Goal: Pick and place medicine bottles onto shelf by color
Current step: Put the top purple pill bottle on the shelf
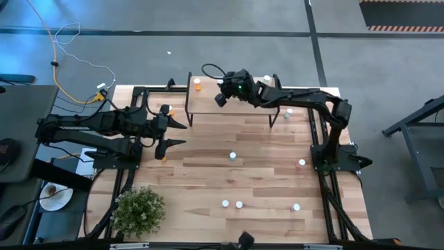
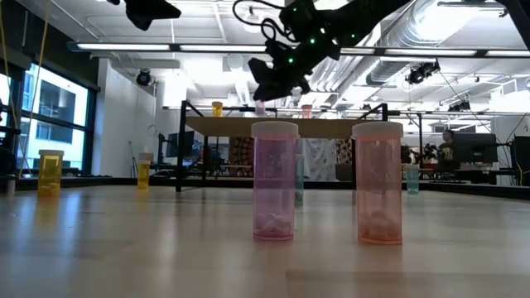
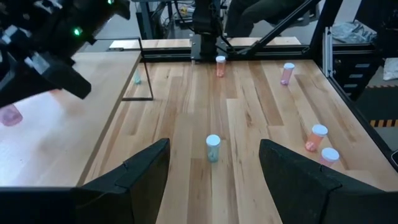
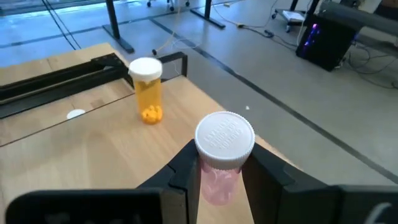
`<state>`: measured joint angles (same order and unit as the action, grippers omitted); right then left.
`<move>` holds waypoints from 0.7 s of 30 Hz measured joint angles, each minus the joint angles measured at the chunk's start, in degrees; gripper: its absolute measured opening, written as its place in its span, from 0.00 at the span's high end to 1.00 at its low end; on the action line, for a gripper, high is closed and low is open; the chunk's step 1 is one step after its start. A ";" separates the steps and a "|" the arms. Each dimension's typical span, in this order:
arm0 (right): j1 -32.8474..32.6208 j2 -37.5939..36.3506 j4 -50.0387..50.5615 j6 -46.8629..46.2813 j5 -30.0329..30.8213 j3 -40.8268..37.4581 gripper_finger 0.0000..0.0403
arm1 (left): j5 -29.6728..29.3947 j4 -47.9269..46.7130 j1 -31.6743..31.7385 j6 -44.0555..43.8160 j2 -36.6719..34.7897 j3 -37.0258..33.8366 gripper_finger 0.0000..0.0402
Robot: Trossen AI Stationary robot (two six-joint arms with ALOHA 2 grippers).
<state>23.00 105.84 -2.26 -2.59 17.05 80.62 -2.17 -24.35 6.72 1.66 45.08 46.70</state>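
The light-wood shelf (image 1: 239, 104) stands at the table's far side, and an orange bottle (image 1: 198, 85) stands on its left end. My right gripper (image 1: 223, 96) is over the shelf near that bottle, shut on a pink bottle with a white cap (image 4: 224, 155). The orange bottle also shows in the right wrist view (image 4: 148, 90). My left gripper (image 1: 177, 132) is open and empty at the table's left. A pale green bottle (image 3: 212, 148) stands on the table some way ahead of it. My right gripper pinches the pink bottle's body just under the cap (image 4: 219, 177) between its two fingers, one on either side. The bottle stands upright in the hold, cap up, over the shelf top. The fingers hide its base, so I cannot tell whether it rests on the shelf.
Several bottles stand scattered on the table: in the middle (image 1: 232, 156), at the right (image 1: 302, 163), and near the front (image 1: 225, 203), (image 1: 238, 205), (image 1: 296, 207). Small orange ones stand at the left (image 1: 164, 158). A potted plant (image 1: 139, 208) stands at the front left corner.
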 joint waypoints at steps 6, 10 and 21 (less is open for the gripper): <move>0.63 1.92 -2.61 -0.16 -2.51 0.00 0.79 | -0.22 0.06 0.00 0.01 0.02 0.00 0.41; 0.68 1.94 -2.52 0.01 -1.41 0.00 0.79 | -0.22 -0.02 0.00 -0.01 0.02 0.00 0.41; 1.04 2.60 -1.78 -0.13 -1.19 -0.02 0.79 | -0.22 0.01 -0.02 -0.01 0.02 0.00 0.41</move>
<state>24.05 108.45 -4.03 -2.72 15.86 80.60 -2.39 -24.34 6.70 1.65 45.10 46.70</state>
